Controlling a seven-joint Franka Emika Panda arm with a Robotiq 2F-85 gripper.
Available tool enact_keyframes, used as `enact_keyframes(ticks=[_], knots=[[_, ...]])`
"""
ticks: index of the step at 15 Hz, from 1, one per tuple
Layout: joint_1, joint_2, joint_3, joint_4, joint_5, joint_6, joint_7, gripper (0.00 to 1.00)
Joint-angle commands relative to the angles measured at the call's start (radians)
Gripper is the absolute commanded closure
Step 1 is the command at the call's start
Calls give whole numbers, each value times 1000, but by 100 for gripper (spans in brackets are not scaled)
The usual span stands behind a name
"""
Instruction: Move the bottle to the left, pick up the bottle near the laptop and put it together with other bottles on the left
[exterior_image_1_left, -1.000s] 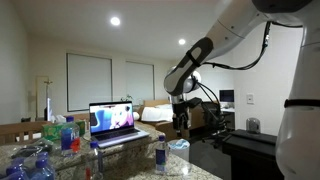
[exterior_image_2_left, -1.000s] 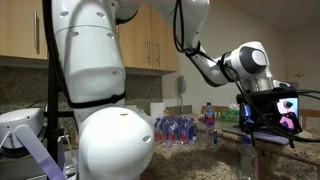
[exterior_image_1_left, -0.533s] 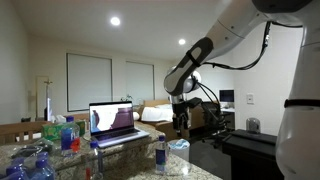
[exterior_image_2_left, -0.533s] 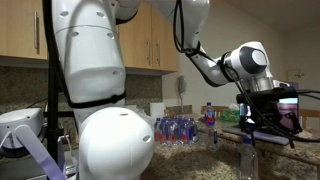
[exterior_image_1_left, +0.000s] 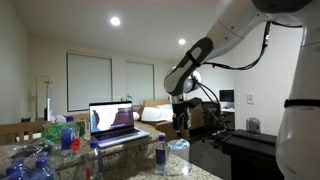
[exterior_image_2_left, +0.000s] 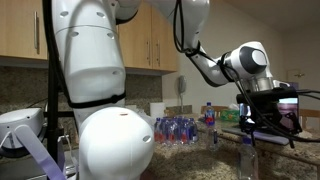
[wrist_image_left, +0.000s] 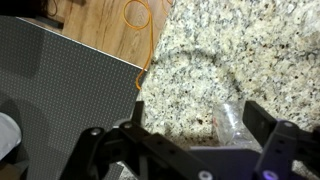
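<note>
Since a second ago only the laptop (exterior_image_1_left: 114, 122) has changed: its screen has gone from a bright picture to a dimmer one. The arm and gripper (exterior_image_1_left: 181, 124) keep the same pose. Gripper released: in the wrist view its jaws stand wide apart above the granite counter (wrist_image_left: 230, 50), grasping nothing. The bottle (exterior_image_1_left: 160, 154) stands upright on the counter at 7 o'clock of the gripper, below it and not touching. The other bottles (exterior_image_2_left: 180, 129) cluster at 9 o'clock of the gripper, well apart.

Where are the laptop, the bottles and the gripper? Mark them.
Laptop (exterior_image_1_left: 113, 120): an exterior view, on its screen.
Bottles (exterior_image_2_left: 180, 130): an exterior view, middle of the cluster.
Gripper (exterior_image_1_left: 180, 130): an exterior view, between its fingertips.
</note>
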Motion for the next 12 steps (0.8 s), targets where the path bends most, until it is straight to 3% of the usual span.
enact_keyframes(ticks=[1, 6, 12], knots=[[-12, 1, 12, 3, -14, -14, -7, 0], [-4, -2, 10, -2, -18, -9, -107, 0], [21, -13, -7, -13, 60, -8, -394, 0]])
